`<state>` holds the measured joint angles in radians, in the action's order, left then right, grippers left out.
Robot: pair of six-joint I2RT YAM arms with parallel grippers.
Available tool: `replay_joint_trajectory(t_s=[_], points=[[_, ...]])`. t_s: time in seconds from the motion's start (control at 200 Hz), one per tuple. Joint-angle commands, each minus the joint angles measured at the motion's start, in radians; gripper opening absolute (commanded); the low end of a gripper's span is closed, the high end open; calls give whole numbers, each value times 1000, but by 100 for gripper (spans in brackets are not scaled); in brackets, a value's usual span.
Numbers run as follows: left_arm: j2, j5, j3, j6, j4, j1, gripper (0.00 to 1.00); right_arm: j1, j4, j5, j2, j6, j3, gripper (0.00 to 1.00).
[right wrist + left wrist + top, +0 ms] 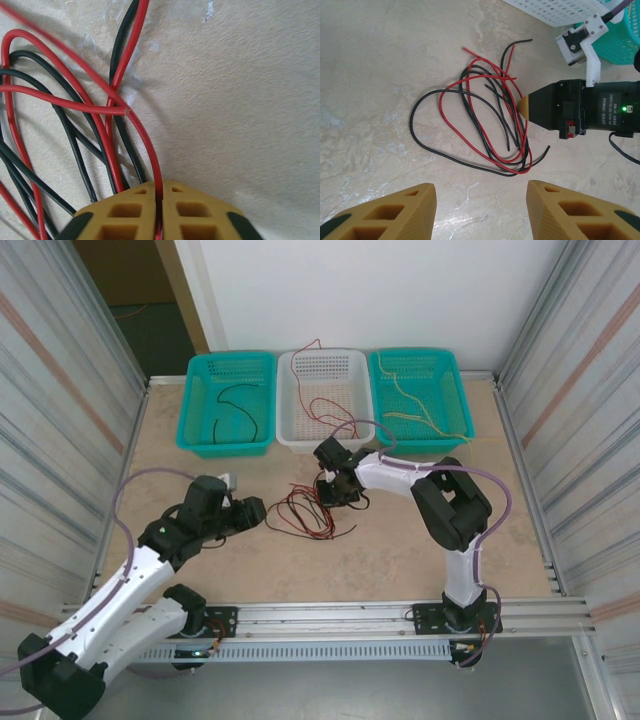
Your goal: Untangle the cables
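1. The cables (pixel 310 512) lie flat in one tangle at the middle of the table (pixel 400 560), between the two grippers. Red and black strands loop over one another.
2. In the top view the tangle's long axis runs across the table, left to right. In the left wrist view the loops (pixel 480 125) are stretched ovals, with several loose ends pointing away toward the white basket (pixel 315 446).
3. The right gripper (pixel 335 490) points down onto the right-hand side of the tangle. Its jaws are pressed together, and one red cable (pixel 145 145) runs into the seam between the fingers (pixel 130 210), pinched there.
4. The left gripper (pixel 481 190) stands about half open. It holds nothing and touches nothing, and its fingers sit just short of the tangle's near edge.
5. Three baskets stand side by side at the far edge of the table.
   - The left teal basket (pixel 225 447) holds a black cable (pixel 235 405).
   - The white basket holds red cables (pixel 325 410).
   - The right teal basket (pixel 430 443) holds pale yellow cables (pixel 420 405).
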<state>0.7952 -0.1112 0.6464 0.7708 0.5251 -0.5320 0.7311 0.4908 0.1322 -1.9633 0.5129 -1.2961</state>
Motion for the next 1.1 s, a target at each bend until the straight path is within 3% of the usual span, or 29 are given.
replay_joint_trajectory(t_s=[0.0, 0.155, 0.431, 0.566, 0.832, 1.092], points=[[17, -62, 12, -31, -58, 4, 53, 6, 1, 37, 1, -8, -20, 0], [30, -163, 14, -65, -163, 3, 58, 48, -76, 7, 151, 13, 66, 0], [56, -279, 112, -196, -281, -23, 59, 170, -143, -94, 551, -40, 114, 0], [122, -253, 204, -282, -267, -90, 63, 171, -138, -110, 660, -57, 70, 0], [233, -186, 231, -301, -287, -196, 62, 74, -97, -98, 679, -102, -127, 0], [167, -112, 186, -288, -251, -224, 60, -105, -90, -119, 559, -105, -371, 0]])
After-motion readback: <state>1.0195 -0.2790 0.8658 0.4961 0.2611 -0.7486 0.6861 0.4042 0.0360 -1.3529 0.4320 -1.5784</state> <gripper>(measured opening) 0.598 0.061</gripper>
